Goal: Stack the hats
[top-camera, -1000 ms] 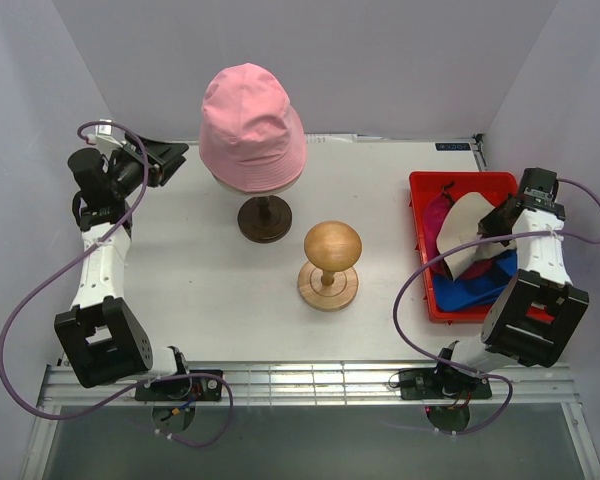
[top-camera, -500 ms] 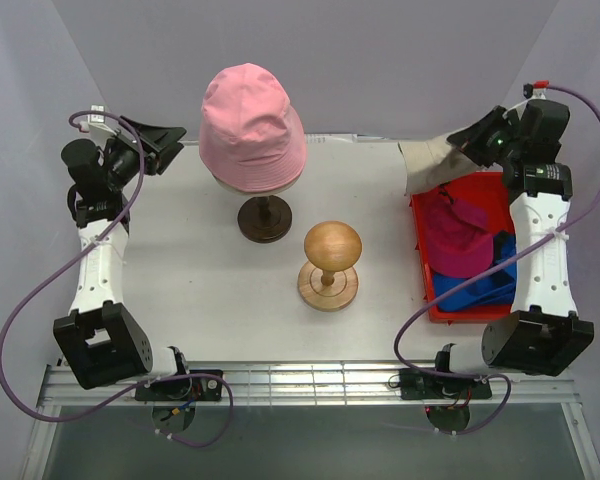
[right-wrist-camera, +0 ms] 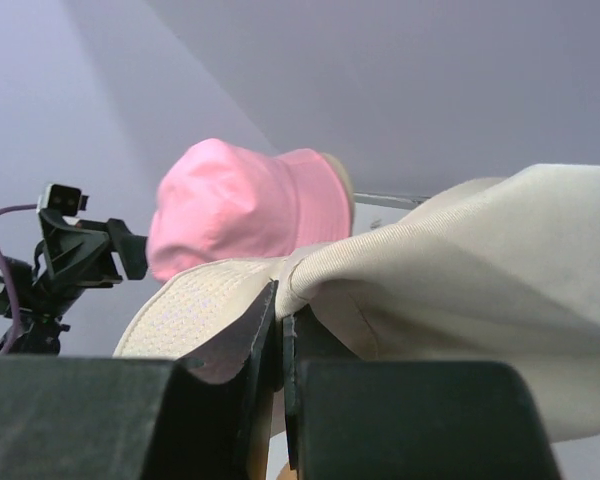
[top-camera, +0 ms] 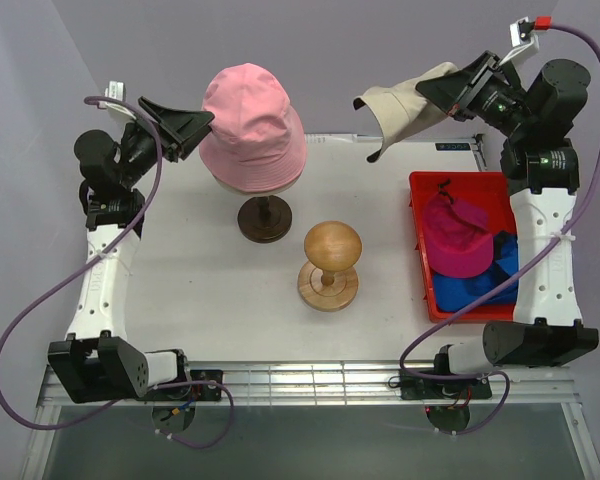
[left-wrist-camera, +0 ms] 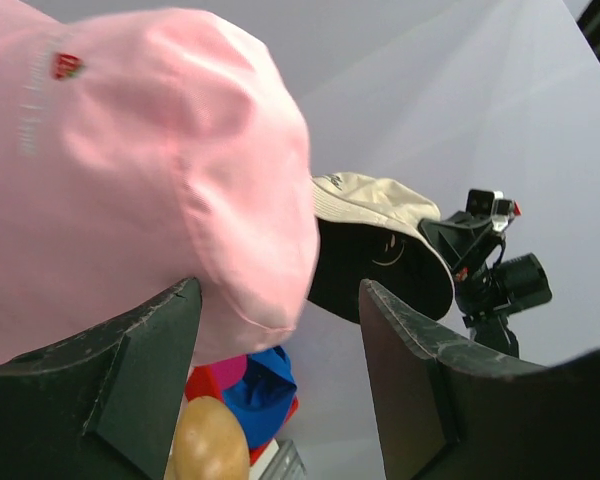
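Note:
The light pink bucket hat (top-camera: 252,128) sits on the head form at the back centre; it also shows in the left wrist view (left-wrist-camera: 140,180) and the right wrist view (right-wrist-camera: 242,205). My right gripper (top-camera: 427,92) is shut on the brim of the beige bucket hat (top-camera: 404,113), holding it high in the air right of the pink hat; the beige hat fills the right wrist view (right-wrist-camera: 460,270). My left gripper (top-camera: 195,127) is open, just left of the pink hat. The magenta cap (top-camera: 458,236) and blue cap (top-camera: 480,282) lie in the red bin (top-camera: 420,250).
A bare wooden egg-shaped head form (top-camera: 331,245) on a round base stands in the middle of the table. The pink hat's form rests on a dark brown stand (top-camera: 264,219). White walls close in the back and both sides.
My right gripper has lifted the beige hat out of the red bin and carried it up and left. My left gripper has moved right, up to the pink hat.

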You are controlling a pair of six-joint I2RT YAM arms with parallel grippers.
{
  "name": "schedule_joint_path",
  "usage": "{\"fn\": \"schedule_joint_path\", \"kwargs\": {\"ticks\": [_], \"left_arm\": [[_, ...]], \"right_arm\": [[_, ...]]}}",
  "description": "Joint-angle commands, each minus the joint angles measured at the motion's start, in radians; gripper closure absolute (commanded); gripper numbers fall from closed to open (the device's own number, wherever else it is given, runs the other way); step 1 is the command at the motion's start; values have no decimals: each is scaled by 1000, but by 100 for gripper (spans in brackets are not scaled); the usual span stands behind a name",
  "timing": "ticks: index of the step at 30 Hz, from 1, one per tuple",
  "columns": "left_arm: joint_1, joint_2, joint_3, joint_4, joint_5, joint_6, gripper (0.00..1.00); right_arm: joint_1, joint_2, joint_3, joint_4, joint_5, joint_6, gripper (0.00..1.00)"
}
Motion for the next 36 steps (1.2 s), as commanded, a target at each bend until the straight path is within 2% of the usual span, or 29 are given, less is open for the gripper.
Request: {"fn": "schedule_joint_path", "kwargs": {"ticks": [1,5,8,14,21,24,30,36], "left_arm": [[-52,-96,45,16,-57,-6,25],[-96,-146,57,7,-74,-16,25],[-181,-181,61,7,-107,-33,25],[-411,-204,40,5,-277,-50,25],[-713,-120,8,88,-445,-82,25],[-799,-66,15,125,-498,-107,25],[-887,-44,-23,160,-618,-153,24],[-896,-40,-43,180,-621,-203,23]], "right_arm": [[3,-14,75,130,-150,68,92],[46,-43,78,150,-207,83,92],[65,-86,55,182,-239,88,92],[78,-169,-34,261,-279,120,92],[86,-241,-83,271,-298,125,92],[86,-258,-94,259,-301,117,92],[86,-276,-91,222,-301,89,92],[86,-298,-100,205,-301,62,92]]}}
